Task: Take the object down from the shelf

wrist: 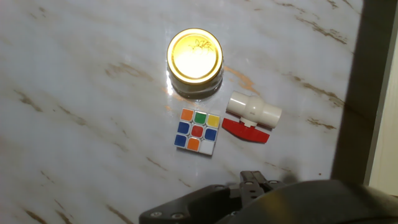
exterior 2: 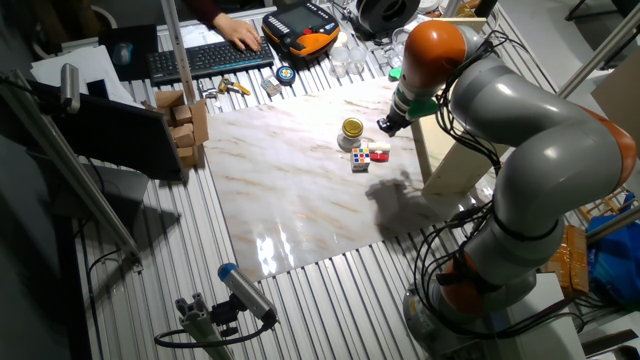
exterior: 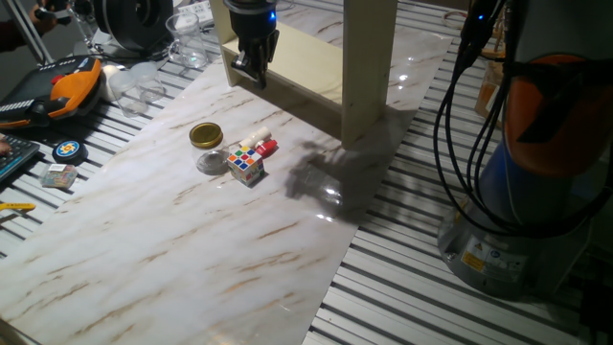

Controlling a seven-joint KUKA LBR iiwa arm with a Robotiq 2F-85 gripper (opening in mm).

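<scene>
The cream shelf point(exterior: 369, 67) point(exterior 2: 455, 150) stands at the back of the marble table, and its upright panel fills the right edge of the hand view point(wrist: 387, 93). I see nothing on its visible boards. On the table in front lie a gold-lidded glass jar point(exterior: 206, 136) point(exterior 2: 352, 128) point(wrist: 194, 59), a Rubik's cube point(exterior: 246, 164) point(exterior 2: 359, 159) point(wrist: 197, 131) and a white pipe valve with a red handle point(exterior: 259, 144) point(exterior 2: 379, 152) point(wrist: 252, 112). I cannot tell which of these is the object. My gripper point(exterior: 251, 75) point(exterior 2: 385, 125) point(wrist: 254, 180) hangs above them by the shelf's front, fingers together, holding nothing.
An orange-and-black device point(exterior: 67, 86), clear glassware point(exterior: 187, 38) and small tools crowd the slatted bench beyond the marble's left edge. A keyboard point(exterior 2: 210, 58) and cardboard boxes point(exterior 2: 185, 120) sit at the far side. The robot's base point(exterior: 536, 192) stands to the right.
</scene>
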